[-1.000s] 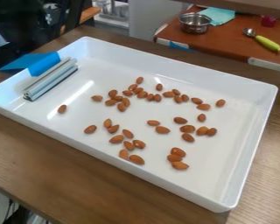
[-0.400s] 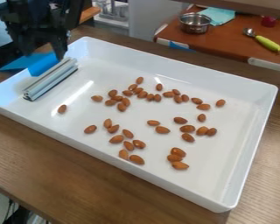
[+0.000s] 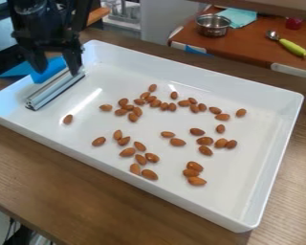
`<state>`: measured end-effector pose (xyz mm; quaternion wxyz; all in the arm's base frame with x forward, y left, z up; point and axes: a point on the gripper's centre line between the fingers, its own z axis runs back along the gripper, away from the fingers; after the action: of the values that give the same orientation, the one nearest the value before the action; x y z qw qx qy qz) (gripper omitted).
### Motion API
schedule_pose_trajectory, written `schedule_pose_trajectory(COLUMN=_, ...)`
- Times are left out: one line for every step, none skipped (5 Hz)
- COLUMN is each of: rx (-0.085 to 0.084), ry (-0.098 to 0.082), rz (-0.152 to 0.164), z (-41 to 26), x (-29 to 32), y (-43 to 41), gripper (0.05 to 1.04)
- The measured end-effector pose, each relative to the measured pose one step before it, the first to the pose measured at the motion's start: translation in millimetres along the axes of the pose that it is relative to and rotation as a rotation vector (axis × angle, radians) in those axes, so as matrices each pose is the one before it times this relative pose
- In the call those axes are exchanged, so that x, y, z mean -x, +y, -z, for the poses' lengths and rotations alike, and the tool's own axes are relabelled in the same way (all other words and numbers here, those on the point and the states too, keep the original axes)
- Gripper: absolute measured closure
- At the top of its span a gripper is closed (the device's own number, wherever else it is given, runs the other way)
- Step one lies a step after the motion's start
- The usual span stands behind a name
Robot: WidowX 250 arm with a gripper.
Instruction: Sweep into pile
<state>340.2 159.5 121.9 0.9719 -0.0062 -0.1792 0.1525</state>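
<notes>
Spread open, the tool (image 3: 56, 72) hangs by the metal bar (image 3: 56, 89) at the left edge of the white tray (image 3: 181, 203); almonds (image 3: 177, 142) lie scattered.

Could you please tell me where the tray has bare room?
The tray is bare in its near corner, right of the nearest almonds, and between the metal bar and upper almonds. Almonds crowd the middle; the gripper hangs, jaws open, at the bar.
</notes>
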Motion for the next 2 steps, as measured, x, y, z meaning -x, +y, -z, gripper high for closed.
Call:
schedule_pose_trajectory(rx=0.0379, ry=0.0247, rz=-0.0198, z=6.97, x=0.4, y=3.2, gripper=0.083)
schedule_pose_trajectory(rx=0.0051, ry=-0.0035, rz=-0.0061, z=0.27, x=-0.4, y=2.34, gripper=0.083)
